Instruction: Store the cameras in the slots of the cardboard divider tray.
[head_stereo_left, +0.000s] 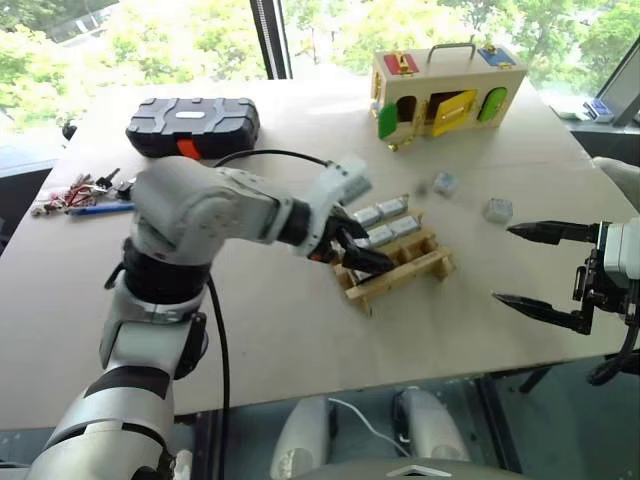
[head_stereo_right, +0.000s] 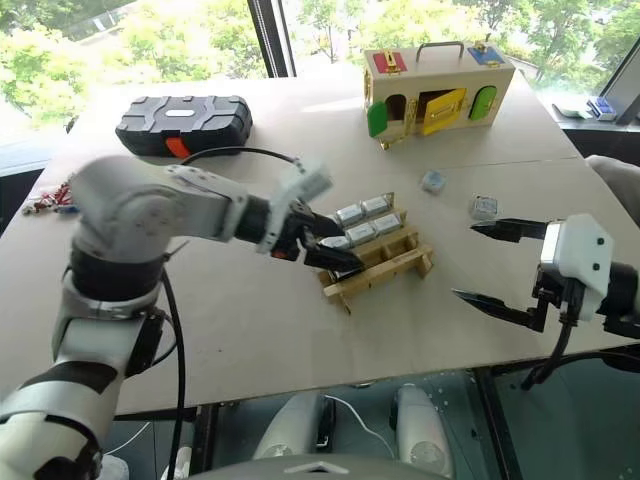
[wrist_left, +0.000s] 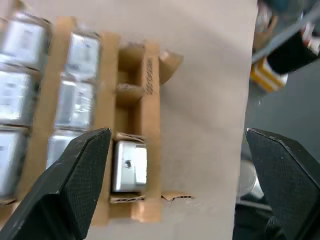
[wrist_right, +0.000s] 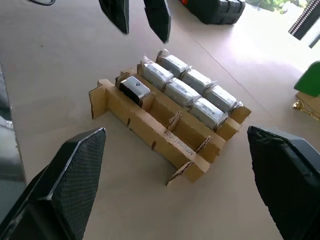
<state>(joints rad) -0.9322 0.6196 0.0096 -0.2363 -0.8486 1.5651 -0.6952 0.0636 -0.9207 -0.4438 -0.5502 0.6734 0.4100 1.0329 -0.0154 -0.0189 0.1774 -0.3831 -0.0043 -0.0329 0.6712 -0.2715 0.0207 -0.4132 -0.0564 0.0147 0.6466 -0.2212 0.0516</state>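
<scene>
The cardboard divider tray (wrist_right: 165, 134) lies mid-table, with several cameras (wrist_right: 182, 92) filling its two far rows. One more camera (wrist_left: 129, 166) sits alone at one end of the near row. My left gripper (head_stereo_left: 352, 250) hovers open just above that end of the tray, its fingers (wrist_left: 75, 180) spread wide and holding nothing. Two loose cameras (head_stereo_left: 445, 183) (head_stereo_left: 498, 209) lie on the table beyond the tray. To the right of the tray my right gripper (head_stereo_left: 535, 270) hangs open and empty near the table edge, pointing toward the tray.
A black case (head_stereo_left: 193, 125) sits at the far left and a wooden box (head_stereo_left: 448, 92) with coloured doors at the far right. A bunch of keys (head_stereo_left: 75, 190) and a blue pen (head_stereo_left: 100, 209) lie at the left edge. The table's front edge runs below the tray.
</scene>
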